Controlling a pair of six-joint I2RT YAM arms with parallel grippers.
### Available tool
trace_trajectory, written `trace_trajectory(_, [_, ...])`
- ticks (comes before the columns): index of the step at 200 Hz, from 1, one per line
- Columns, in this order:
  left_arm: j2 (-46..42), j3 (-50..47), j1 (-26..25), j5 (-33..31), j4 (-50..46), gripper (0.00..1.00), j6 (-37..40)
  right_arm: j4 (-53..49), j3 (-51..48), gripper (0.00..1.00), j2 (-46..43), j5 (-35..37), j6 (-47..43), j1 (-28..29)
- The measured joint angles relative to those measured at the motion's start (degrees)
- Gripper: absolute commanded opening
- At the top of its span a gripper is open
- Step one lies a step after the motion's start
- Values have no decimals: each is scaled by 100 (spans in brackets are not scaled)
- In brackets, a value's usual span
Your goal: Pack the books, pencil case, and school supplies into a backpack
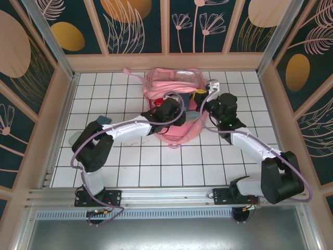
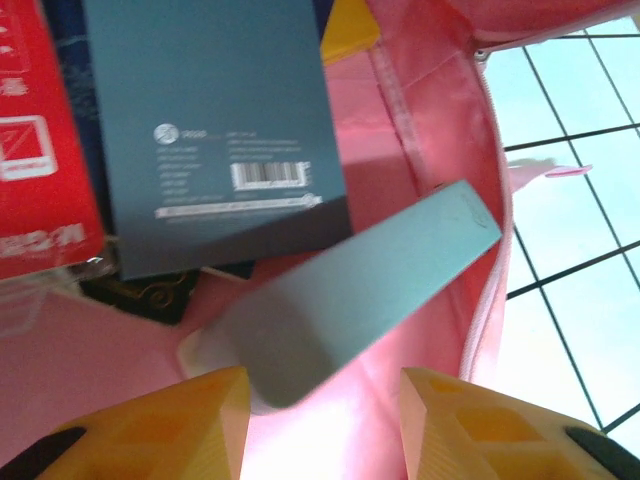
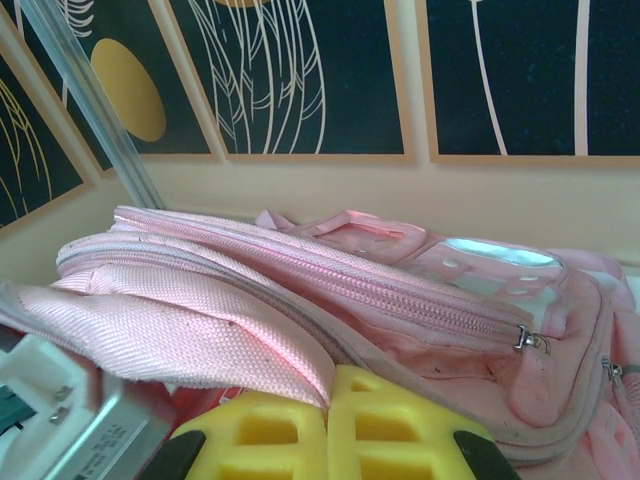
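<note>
Spread, the left hand hangs over the grey-teal oblong inside the backpack, right hand pressed together; next, probably withdraw for another item.

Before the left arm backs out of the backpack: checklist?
1. Left gripper open: ok, fingers apart.
2. Grey-teal case free of the fingers: cannot tell, its near end lies between them.
3. Case inside the backpack: ok, resting on pink lining.
4. Teal book and red packet inside: ok, lying flat beyond the case.
5. Right gripper holding the backpack open: ok, shut with pink fabric at its tips.
</note>
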Motion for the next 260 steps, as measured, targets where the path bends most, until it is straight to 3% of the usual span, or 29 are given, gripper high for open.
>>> trace_trajectory(52, [-50,-284,9,-90,245,46,-4,-2,-2,0,0,-68,11,0])
trace_trajectory(77, [-46,-284,11,-96,295,56,9,-2,-2,0,0,-68,48,0])
trace_trajectory(192, [339,-109,50,-184,463,56,562,0,-4,0,0,-66,87,-26])
trace_trajectory(208, [94,-385,52,-251,520,58,514,0,-2,0,0,-87,87,-26])
trace_trajectory(223, [-352,-780,50,-400,509,74,431,-2,-2,0,2,-105,90,-26])
trace_trajectory(240, [-1060,-1233,61,-758,415,82,201,-2,-4,0,2,-111,90,-28])
trace_trajectory(260, [-1847,-1609,107,-1244,286,83,-59,-2,-2,0,2,-116,90,-26])
